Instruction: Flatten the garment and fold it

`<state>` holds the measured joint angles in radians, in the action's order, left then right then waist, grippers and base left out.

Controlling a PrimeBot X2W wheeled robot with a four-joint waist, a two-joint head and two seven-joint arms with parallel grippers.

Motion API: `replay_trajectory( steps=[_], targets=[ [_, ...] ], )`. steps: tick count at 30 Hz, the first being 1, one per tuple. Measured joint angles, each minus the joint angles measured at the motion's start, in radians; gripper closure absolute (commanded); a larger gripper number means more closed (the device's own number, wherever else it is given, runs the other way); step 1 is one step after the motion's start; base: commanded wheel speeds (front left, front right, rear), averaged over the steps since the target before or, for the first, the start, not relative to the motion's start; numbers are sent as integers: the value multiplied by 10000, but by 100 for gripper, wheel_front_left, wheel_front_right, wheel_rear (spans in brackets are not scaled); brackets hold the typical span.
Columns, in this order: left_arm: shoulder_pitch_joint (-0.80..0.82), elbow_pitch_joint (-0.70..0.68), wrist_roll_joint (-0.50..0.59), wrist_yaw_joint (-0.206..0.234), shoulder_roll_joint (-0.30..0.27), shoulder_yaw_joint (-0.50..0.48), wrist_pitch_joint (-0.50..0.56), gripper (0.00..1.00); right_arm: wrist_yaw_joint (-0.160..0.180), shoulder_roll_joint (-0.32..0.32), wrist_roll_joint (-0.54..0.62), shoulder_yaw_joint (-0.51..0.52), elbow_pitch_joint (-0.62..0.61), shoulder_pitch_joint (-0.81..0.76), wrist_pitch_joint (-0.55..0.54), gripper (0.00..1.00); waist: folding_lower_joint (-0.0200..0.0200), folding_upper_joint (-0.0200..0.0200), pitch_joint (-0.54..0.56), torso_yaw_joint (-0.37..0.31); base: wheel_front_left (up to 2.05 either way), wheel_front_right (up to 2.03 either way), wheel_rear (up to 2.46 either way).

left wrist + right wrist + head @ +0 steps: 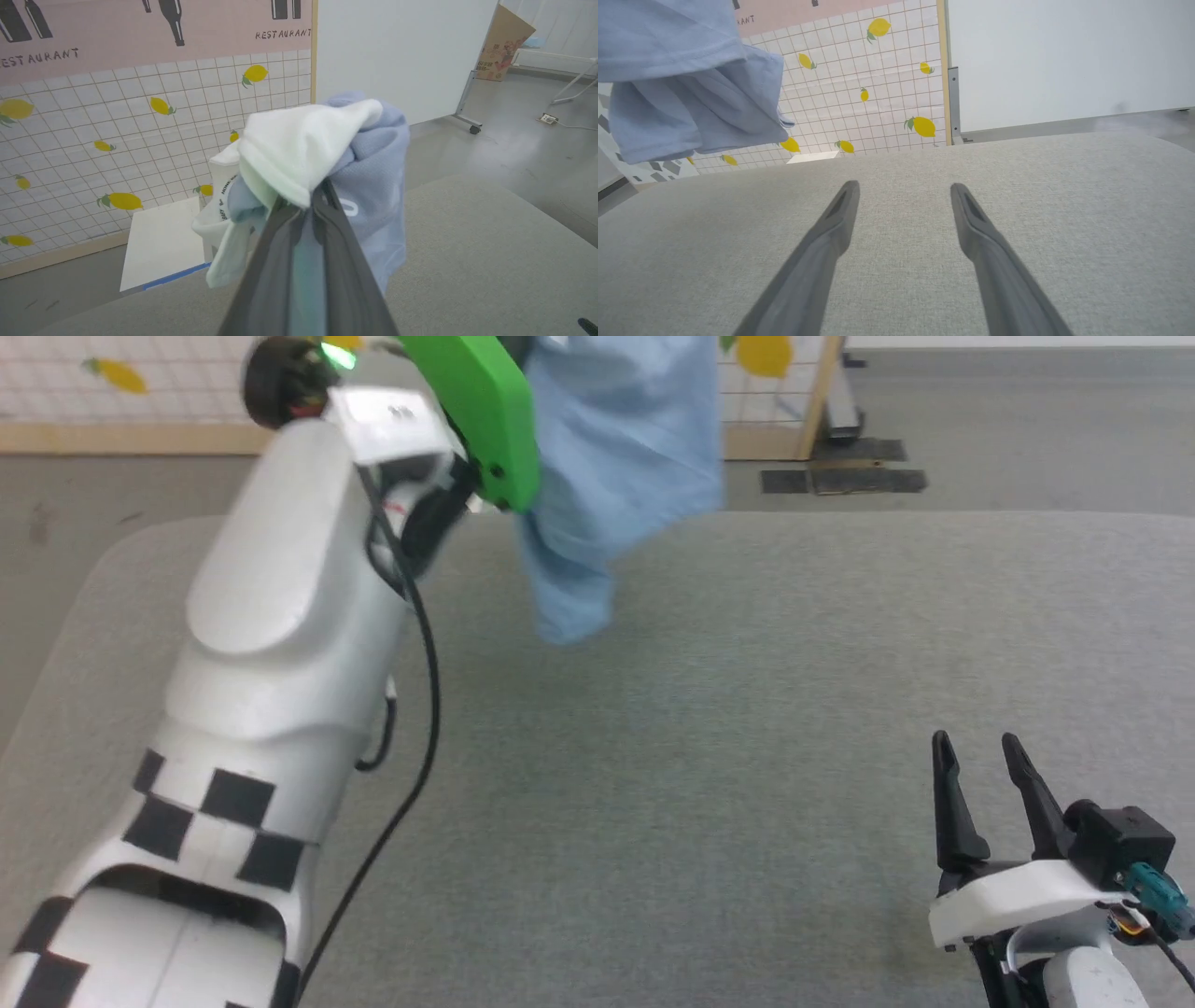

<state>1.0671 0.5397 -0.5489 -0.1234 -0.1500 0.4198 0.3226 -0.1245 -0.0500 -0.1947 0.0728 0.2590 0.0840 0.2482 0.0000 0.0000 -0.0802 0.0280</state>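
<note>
The garment, a light blue shirt, hangs bunched in the air over the far middle of the grey table, its lowest fold well above the cloth surface. In the left wrist view my left gripper is shut on the garment, with its white collar bulging over the fingertips. My left arm is raised high at the upper left of the head view. My right gripper stands open low over the table's near right, nothing between its fingers. The garment hangs well to its upper left.
A lemon-patterned tiled panel and a white wall panel stand behind the table. A white board lies by the far edge. A cardboard box leans at the back right. Dark mats lie on the floor beyond.
</note>
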Motion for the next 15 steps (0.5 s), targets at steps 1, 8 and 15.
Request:
replay_trajectory(
  steps=[1, 8, 15],
  targets=[
    [-133, -86, -100, 0, 33, 165, 25, 100, 0, -2, 0, 23, 10, -36, 0, 0, 0, 0, 38, -144, 0, 0, 0],
    [-1348, -320, -554, -2, 238, 1030, 234, 100, 0, -4, 2, 222, 44, -160, 2, 0, 0, 0, 221, -980, 0, 0, 0],
    [-2880, 460, -420, -2, 330, 1987, 546, 100, 0, -6, 0, 295, 2, -259, 75, 0, 0, 1, 154, -1342, 0, 0, 0]
  ],
)
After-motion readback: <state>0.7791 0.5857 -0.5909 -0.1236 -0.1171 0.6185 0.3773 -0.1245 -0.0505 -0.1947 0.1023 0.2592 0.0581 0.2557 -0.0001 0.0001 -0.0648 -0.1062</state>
